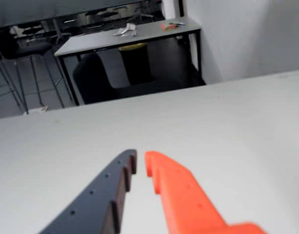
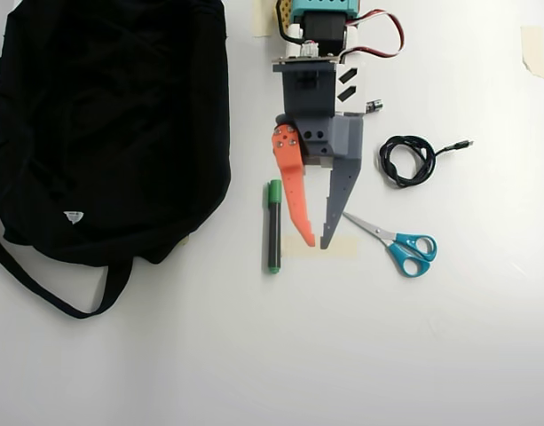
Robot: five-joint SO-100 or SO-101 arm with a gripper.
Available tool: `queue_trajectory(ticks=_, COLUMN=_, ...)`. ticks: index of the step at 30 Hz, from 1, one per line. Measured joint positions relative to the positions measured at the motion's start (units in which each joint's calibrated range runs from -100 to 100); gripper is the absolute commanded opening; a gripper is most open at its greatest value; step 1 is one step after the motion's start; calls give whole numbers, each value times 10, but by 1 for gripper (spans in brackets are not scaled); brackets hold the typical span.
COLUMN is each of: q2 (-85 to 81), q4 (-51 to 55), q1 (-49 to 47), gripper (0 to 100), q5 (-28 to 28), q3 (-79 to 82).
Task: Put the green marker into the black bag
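In the overhead view the green marker (image 2: 274, 227) lies flat on the white table, green cap toward the arm's base. It sits between the black bag (image 2: 103, 124) on the left and my gripper (image 2: 317, 242) on the right. The gripper hovers just right of the marker, clear of it, its orange and grey fingers nearly touching at the tips with nothing between them. The wrist view shows the gripper (image 1: 140, 160) over bare table; neither marker nor bag appears there.
Blue-handled scissors (image 2: 400, 245) lie right of the gripper, and a coiled black cable (image 2: 408, 160) lies above them. A strip of masking tape (image 2: 338, 248) sits under the fingertips. The bag's strap (image 2: 50, 293) loops out at lower left.
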Motion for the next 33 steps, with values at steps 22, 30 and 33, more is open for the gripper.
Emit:
queue_trajectory(ticks=22, q2=15, q4=314, q1=7, gripper=2, q5=0, q3=14)
queue_trajectory(ticks=30, q2=15, q4=502, q1=7, gripper=2, q5=0, q3=14)
queue_trajectory(ticks=33, q2=15, q4=540, q1=7, gripper=2, q5=0, q3=14)
